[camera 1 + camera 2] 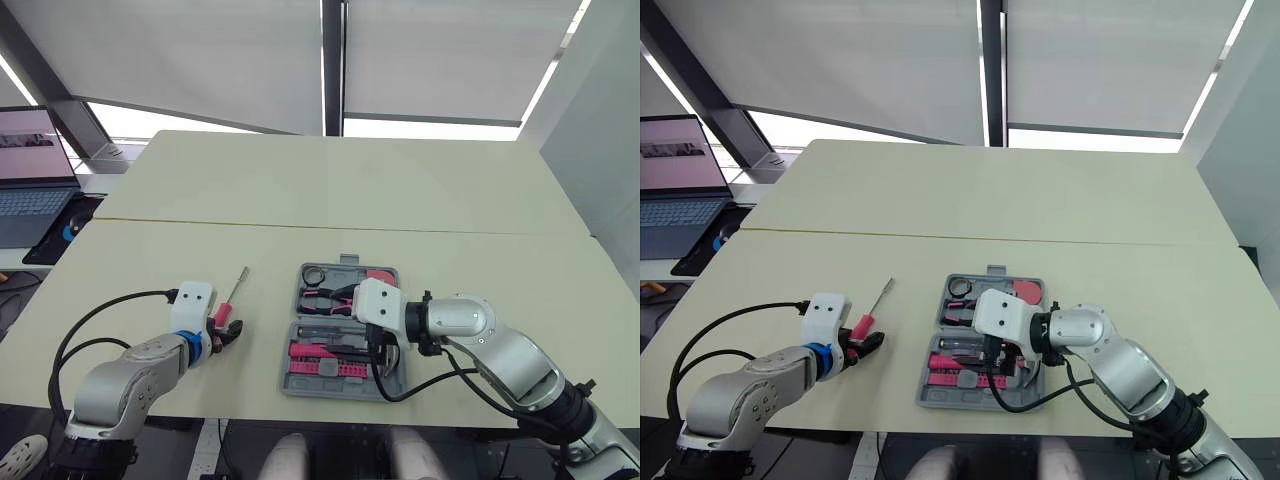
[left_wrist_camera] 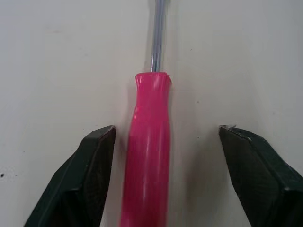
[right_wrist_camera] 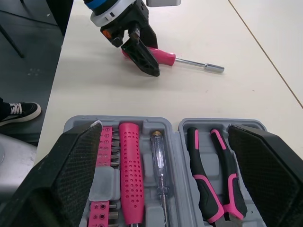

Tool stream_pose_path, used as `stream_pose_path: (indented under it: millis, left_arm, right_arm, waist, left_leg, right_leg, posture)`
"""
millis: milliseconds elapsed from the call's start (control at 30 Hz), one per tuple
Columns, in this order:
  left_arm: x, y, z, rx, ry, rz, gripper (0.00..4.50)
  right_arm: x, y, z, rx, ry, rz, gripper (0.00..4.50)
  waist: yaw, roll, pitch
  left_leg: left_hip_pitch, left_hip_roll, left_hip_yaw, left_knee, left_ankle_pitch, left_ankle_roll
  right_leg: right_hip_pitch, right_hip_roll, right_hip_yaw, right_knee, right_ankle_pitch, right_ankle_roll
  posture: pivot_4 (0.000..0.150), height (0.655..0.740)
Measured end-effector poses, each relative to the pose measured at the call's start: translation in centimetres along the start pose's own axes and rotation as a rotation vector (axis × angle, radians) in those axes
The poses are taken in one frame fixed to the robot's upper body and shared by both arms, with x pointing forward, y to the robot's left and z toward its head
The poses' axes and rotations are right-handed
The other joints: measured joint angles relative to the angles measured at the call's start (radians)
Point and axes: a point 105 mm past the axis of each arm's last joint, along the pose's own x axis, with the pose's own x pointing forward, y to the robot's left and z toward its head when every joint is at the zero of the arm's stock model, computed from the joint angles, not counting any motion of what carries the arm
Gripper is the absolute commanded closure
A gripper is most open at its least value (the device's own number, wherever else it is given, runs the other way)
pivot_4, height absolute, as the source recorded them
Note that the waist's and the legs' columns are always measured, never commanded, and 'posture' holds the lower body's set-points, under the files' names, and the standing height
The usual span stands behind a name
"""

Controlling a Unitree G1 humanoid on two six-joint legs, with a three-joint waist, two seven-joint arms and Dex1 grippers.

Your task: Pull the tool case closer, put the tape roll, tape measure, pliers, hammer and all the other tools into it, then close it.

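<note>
The grey tool case (image 1: pixel 288 380) lies open near the table's front edge. It holds pink-handled pliers (image 3: pixel 213 175), a perforated pink handle (image 3: pixel 130 170), a clear tester screwdriver (image 3: pixel 158 161) and a row of bits. My right gripper (image 1: pixel 385 355) hovers open just above the case's near half, holding nothing. To the left of the case a pink-handled screwdriver (image 2: pixel 147 156) lies on the table with its metal shaft pointing away from me. My left gripper (image 1: pixel 225 335) is open and low, one finger on each side of the handle's near end, with a gap on both sides.
A laptop (image 1: pixel 30 180) and dark cables sit on a side surface at the far left. The cream table (image 1: pixel 350 190) stretches bare behind the case. Its front edge runs just below both grippers.
</note>
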Motion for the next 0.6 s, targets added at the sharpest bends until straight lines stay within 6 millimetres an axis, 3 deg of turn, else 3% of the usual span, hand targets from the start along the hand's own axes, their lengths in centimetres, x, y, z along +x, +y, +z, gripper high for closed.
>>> stream_pose_path:
  millis: [267, 433, 533, 600]
  left_arm:
    - [-2.4, -0.5, 2.1, 0.076, -0.145, -0.047, 0.01]
    - [-1.5, 0.0, 2.6, 0.104, -0.189, -0.069, 0.01]
    - [-0.4, 0.8, 1.6, 0.105, -0.156, -0.052, 0.01]
    - [0.3, 0.4, 1.1, 0.093, -0.144, -0.07, 0.01]
  right_arm:
    - [-0.6, -0.6, 0.4, 0.013, -0.021, -0.025, 0.0]
    - [-0.5, -0.5, 0.6, 0.019, -0.031, -0.019, 0.0]
    - [-0.4, -0.6, 0.7, 0.017, -0.035, -0.018, 0.0]
    - [-0.4, -0.7, 0.6, 0.017, -0.033, -0.016, 0.0]
  waist:
    - [0.001, 0.0, 0.0]
    - [0.001, 0.0, 0.0]
    - [0.001, 0.0, 0.0]
    - [0.001, 0.0, 0.0]
  left_leg:
    - [0.0, 0.0, 0.0, 0.0, 0.0, 0.0]
    - [0.0, 0.0, 0.0, 0.0, 0.0, 0.0]
    - [0.0, 0.0, 0.0, 0.0, 0.0, 0.0]
    - [0.0, 0.0, 0.0, 0.0, 0.0, 0.001]
  right_leg:
    - [0.0, 0.0, 0.0, 0.0, -0.001, -0.001]
    - [0.001, 0.0, -0.001, -0.001, -0.001, -0.001]
    - [0.0, 0.0, -0.001, -0.001, -0.001, -0.001]
    - [0.0, 0.0, -0.001, -0.001, -0.001, -0.001]
  posture:
    - [0.15, 0.74]
    - [0.15, 0.74]
    - [0.15, 0.74]
    - [0.15, 0.74]
